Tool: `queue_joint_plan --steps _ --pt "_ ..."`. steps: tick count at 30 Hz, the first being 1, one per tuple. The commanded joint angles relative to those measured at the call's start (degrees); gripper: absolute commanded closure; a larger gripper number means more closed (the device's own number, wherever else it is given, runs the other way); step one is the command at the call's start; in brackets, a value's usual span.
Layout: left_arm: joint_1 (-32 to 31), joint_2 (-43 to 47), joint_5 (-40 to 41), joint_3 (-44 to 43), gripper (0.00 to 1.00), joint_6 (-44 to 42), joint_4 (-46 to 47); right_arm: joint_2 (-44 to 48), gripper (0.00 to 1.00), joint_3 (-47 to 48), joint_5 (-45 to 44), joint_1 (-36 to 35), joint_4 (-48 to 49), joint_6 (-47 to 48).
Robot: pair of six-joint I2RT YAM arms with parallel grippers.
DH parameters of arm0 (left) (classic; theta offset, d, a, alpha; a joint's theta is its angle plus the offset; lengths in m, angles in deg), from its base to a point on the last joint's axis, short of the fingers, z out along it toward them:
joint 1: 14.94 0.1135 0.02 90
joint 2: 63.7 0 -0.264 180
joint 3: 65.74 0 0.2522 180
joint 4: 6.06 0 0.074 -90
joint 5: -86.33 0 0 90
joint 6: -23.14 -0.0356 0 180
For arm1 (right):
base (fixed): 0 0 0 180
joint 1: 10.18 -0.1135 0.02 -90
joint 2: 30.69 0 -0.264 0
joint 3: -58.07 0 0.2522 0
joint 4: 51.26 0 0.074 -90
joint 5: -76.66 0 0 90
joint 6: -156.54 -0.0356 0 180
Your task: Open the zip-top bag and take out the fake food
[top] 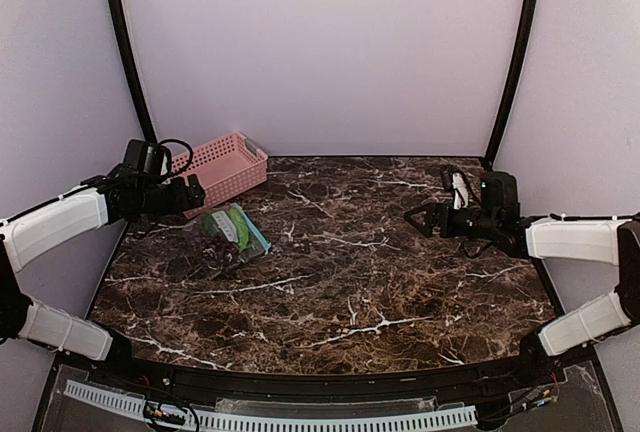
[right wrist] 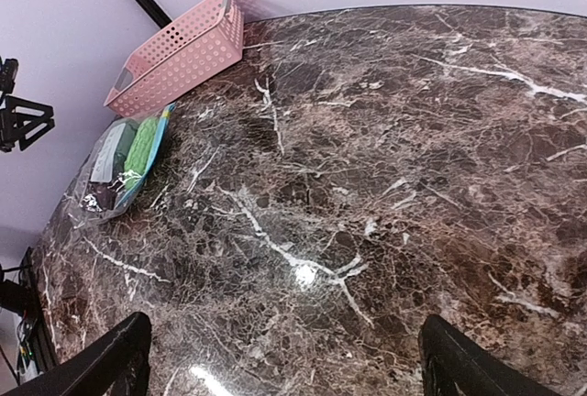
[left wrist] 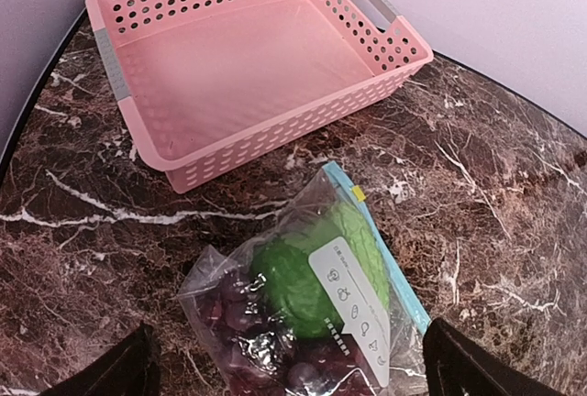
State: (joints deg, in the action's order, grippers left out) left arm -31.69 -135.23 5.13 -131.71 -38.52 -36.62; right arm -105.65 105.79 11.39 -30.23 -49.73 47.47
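Beside pink basket [top: 222, 167], zip-top bag [top: 228, 237] flat on counter [top: 350, 282], fake food [left wrist: 289, 277] inside. Left claw [top: 195, 195] aimed at bag, jaws apart, likely for grab. Right claw [top: 412, 218] apart, well clear.

I count one zip-top bag [left wrist: 353, 297], two fake food pieces [left wrist: 280, 272] (one grape bunch [left wrist: 240, 312], one green piece [left wrist: 303, 288]), one pink basket [left wrist: 275, 146], plus my two tools: left tool [top: 196, 195], right tool [top: 413, 218].

Dark marble table [top: 350, 282], pink basket [top: 236, 180] and zip-top bag [top: 226, 236] at far left.
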Motion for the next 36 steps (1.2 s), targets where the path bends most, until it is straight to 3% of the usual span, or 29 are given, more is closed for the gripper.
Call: queue_joint_plan --steps 1,4,8,17,28,36 --pt "0.32 -0.77 -4.65 -1.81 0.01 -4.55 -1.22 -4.05 0.01 2.67 7.56 -0.02 3.50 -0.59" --pt "-1.05 -1.95 -8.23 -1.94 0.01 -7.75 -1.20 -6.47 0.01 4.48 8.30 -1.07 2.57 -0.59" --pt "-10.57 -2.99 2.39 -3.19 0.01 -15.72 -2.89 -7.10 0.01 5.10 8.22 -1.74 2.97 -0.66" --pt "-21.59 -15.60 5.47 -13.24 0.01 -24.16 -13.47 -7.48 0.01 4.88 8.31 -1.79 3.51 -1.04" --pt "-30.57 -29.56 9.86 -22.34 0.15 -24.45 -18.56 -7.47 0.01 4.15 8.23 -1.75 3.61 -0.18" --pt "-31.32 -39.29 17.55 -29.77 0.22 -22.49 -24.09 -6.74 0.01 3.42 7.80 -1.74 3.24 0.59"
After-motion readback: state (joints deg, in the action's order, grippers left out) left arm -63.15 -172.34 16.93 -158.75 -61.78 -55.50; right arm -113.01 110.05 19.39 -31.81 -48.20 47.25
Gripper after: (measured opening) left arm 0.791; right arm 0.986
